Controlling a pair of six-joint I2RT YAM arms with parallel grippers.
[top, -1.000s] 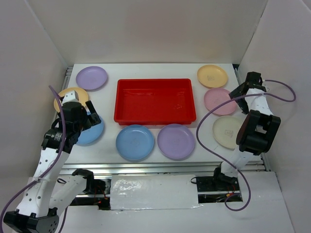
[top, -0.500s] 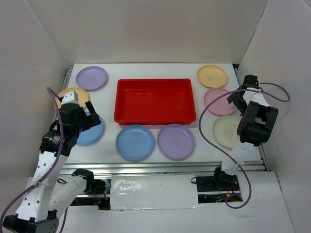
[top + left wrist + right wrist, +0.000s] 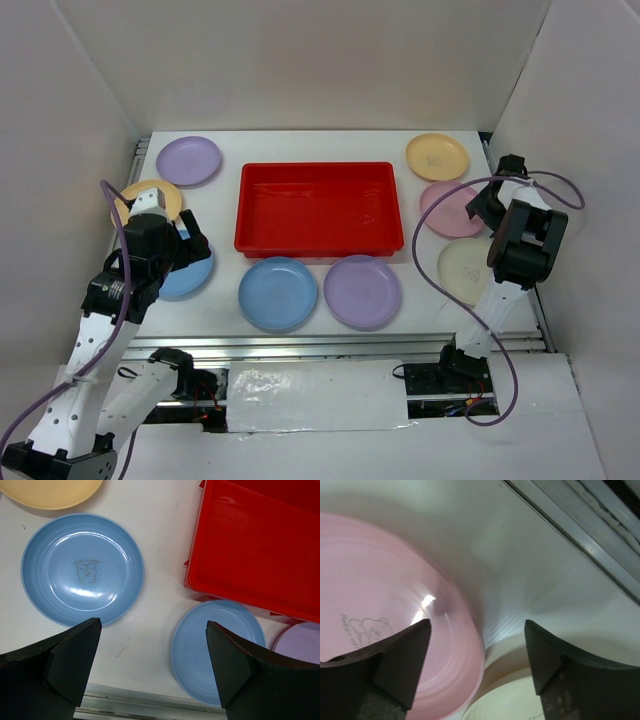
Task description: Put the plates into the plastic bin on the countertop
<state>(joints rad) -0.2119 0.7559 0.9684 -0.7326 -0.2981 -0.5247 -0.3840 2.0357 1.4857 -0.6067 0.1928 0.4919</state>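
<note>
The red plastic bin (image 3: 315, 208) sits mid-countertop and is empty; it also shows in the left wrist view (image 3: 255, 545). Plates lie around it: lilac (image 3: 189, 161), orange (image 3: 150, 192), light blue (image 3: 195, 280), light blue (image 3: 277, 293), lilac (image 3: 362, 291), orange-yellow (image 3: 437, 156), pink (image 3: 447, 208), cream (image 3: 462, 270). My left gripper (image 3: 192, 240) is open and empty, above the table between the two blue plates (image 3: 82, 569) (image 3: 217, 650). My right gripper (image 3: 488, 205) is open, low over the right rim of the pink plate (image 3: 380, 610), with the cream plate (image 3: 515, 700) just below.
White walls close in the countertop on three sides. Metal rails run along the right edge (image 3: 585, 530) and the near edge (image 3: 340, 345). The right arm's purple cable loops over the pink plate and the right rail.
My right gripper has come down over the pink plate's right rim. My left arm has barely moved. No plate has shifted.
</note>
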